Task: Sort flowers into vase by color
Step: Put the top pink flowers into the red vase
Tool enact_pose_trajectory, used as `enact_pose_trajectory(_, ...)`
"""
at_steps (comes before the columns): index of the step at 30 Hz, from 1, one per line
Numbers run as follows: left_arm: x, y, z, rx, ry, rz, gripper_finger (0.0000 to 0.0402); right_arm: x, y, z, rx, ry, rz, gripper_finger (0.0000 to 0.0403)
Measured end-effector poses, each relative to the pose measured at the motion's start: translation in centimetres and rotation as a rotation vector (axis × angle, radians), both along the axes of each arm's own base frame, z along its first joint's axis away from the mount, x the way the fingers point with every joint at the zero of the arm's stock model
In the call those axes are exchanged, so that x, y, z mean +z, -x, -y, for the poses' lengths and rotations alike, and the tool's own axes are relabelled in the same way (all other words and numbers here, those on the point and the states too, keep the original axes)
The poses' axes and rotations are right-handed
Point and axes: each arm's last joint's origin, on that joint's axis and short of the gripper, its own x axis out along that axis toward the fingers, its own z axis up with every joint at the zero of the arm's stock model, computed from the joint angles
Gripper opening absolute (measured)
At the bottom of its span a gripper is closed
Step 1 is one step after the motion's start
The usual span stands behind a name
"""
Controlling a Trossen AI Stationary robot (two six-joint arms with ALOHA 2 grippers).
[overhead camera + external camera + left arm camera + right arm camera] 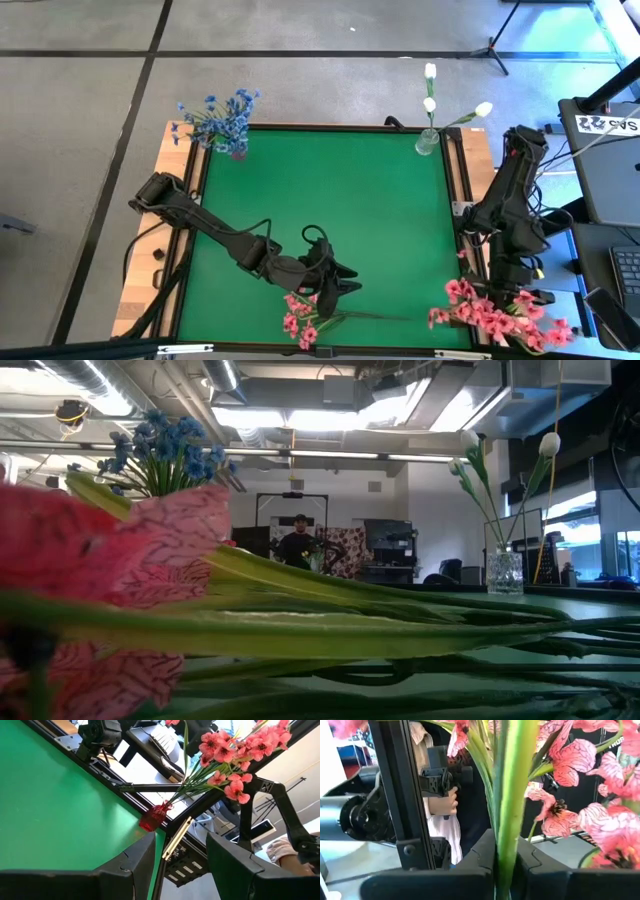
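Right hand point(506, 870) pinching pink stem point(512, 795) (near red vase point(152, 818)), left hand point(335, 285) open

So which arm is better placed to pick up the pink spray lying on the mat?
Left. Its open gripper hovers right above the loose pink spray at the mat's near edge. The right gripper is occupied, its fingers closed on a pink stem by the red vase.

The table point(180, 300) has a green mat point(340, 210) framed in black rails and stands on a grey floor point(80, 120) crossed by dark lines. Exposed ducts point(110, 380) and ceiling lights point(290, 418) run overhead. A person point(298, 543) sits among equipment at the far wall.
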Motion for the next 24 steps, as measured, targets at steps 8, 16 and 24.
enact_pose_trajectory(8, 0.0, 0.0, 0.0, 0.000, 0.000, 0.000, 0.0169, 0.4, 0.2, 1.6, -0.165, 0.040, 0.160, 0.0008)
enact_pose_trajectory(16, 0.0, 0.0, 0.0, 0.000, 0.000, 0.001, 0.0169, 0.6, 0.6, 2.9, -0.220, 0.041, 0.146, 0.0010)
enact_pose_trajectory(24, 0.0, 0.0, 0.0, -0.001, -0.003, 0.001, 0.0169, 0.1, 0.6, 3.1, -0.209, 0.069, 0.055, 0.0023)
